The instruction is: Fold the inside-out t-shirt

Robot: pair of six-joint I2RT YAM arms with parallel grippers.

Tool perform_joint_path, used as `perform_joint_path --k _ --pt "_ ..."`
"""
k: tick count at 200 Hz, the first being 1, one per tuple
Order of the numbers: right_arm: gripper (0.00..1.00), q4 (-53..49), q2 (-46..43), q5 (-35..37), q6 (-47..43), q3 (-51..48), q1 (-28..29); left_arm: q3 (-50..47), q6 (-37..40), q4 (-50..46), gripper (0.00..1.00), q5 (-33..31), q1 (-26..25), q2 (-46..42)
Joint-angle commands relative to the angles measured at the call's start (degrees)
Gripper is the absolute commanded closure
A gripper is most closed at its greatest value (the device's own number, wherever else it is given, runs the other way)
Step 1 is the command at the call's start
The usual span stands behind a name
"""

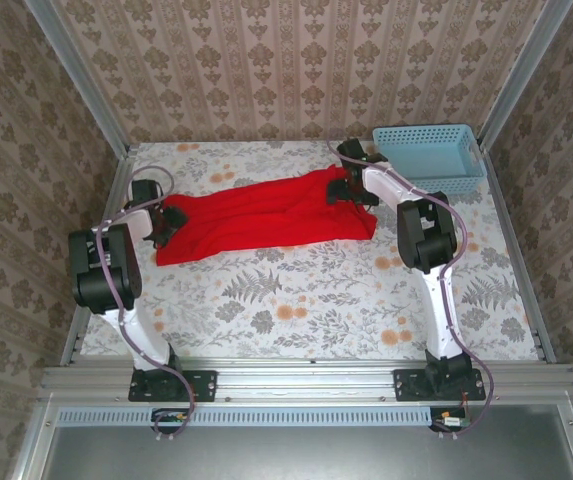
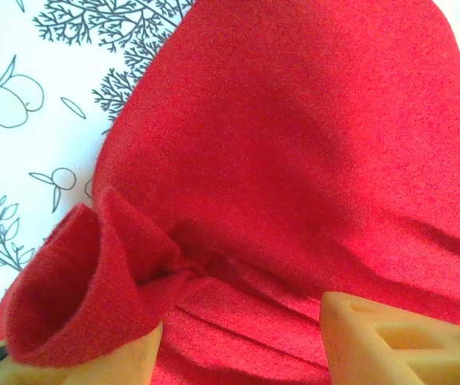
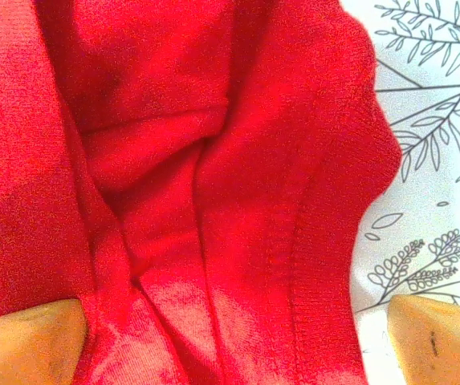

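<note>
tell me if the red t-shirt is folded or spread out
Bunched, not neatly folded: the t-shirt lies as a long rumpled band across the table, its layers creased and gathered in the wrist views.

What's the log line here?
red t-shirt: spread lengthwise on table | left gripper: open, at left end | right gripper: open, at right end

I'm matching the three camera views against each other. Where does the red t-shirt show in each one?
Top external: the t-shirt lies spread across the upper middle.
Left wrist: the t-shirt covers the centre and right.
Right wrist: the t-shirt covers the left and centre.
Shared landmark: the leaf-print table cover beside it.
</note>
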Motion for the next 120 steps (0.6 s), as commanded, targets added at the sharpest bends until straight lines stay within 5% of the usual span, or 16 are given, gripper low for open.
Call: perform_joint_path --k 1,47,74,102,120 --pt "0.13 -3.6 3.6 -2.8 1.8 2.6 1.9 -3.9 -1.8 -2.7 0.43 -0.4 0.5 -0.4" --pt "0.38 -6.6 8.1 -4.5 3.1 7.9 4.3 -6.6 -2.3 -1.7 0.42 -0.3 0.5 -2.2" --pt "0.61 -6.0 8.1 -5.1 3.7 7.1 4.5 -8.3 -2.1 -1.8 0.42 -1.1 0.7 -3.3" --pt "0.92 0.8 0.5 -3.3 4.7 -4.2 2.2 -11.4 -1.9 -0.9 0.42 -0.2 1.8 -5.3" --pt "1.00 5.9 -5.9 -3.2 4.2 -12.9 -0.3 -13.7 -1.6 -0.5 0.41 0.4 2.0 -7.3"
